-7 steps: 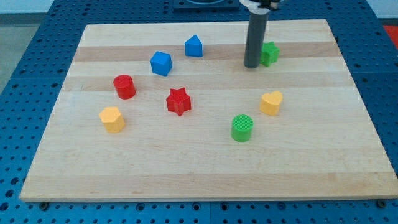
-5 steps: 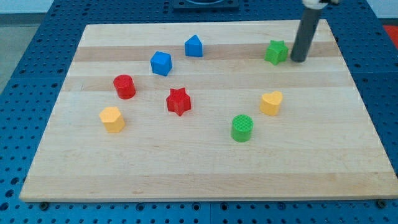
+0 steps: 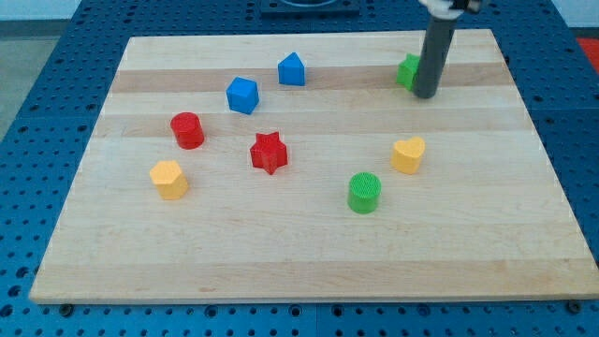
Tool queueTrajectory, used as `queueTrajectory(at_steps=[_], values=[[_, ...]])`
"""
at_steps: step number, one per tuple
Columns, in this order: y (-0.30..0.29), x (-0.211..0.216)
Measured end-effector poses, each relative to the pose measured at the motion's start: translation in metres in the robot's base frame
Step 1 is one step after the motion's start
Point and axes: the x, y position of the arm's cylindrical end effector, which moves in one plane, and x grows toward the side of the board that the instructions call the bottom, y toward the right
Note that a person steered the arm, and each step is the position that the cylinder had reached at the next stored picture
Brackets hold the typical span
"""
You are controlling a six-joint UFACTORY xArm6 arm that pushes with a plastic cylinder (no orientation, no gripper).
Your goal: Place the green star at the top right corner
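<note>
Green star sits near the wooden board's top right corner, partly hidden behind the rod. My tip rests at the star's 4 o'clock, touching or just beside it; no jaws, nothing held. Yellow heart at the tip's 6 o'clock, green cylinder farther toward 7.

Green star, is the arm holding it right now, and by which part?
Nothing is held. My tip stands at the green star's right side, hiding part of it; contact cannot be told.
</note>
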Motion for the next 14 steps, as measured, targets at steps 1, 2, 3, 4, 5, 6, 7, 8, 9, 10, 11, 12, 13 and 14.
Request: queueTrajectory(at_steps=[1, 2, 3, 4, 5, 6, 7, 8, 9, 10, 11, 12, 13, 14], values=[[0.041, -0.029], [0.037, -0.008], [0.007, 0.024], [-0.034, 0.024], [-0.028, -0.013], [0.024, -0.036], [0.033, -0.043], [0.009, -0.035], [-0.017, -0.014], [-0.05, -0.008], [-0.05, -0.055], [-0.032, -0.058], [-0.035, -0.047], [-0.024, -0.049]])
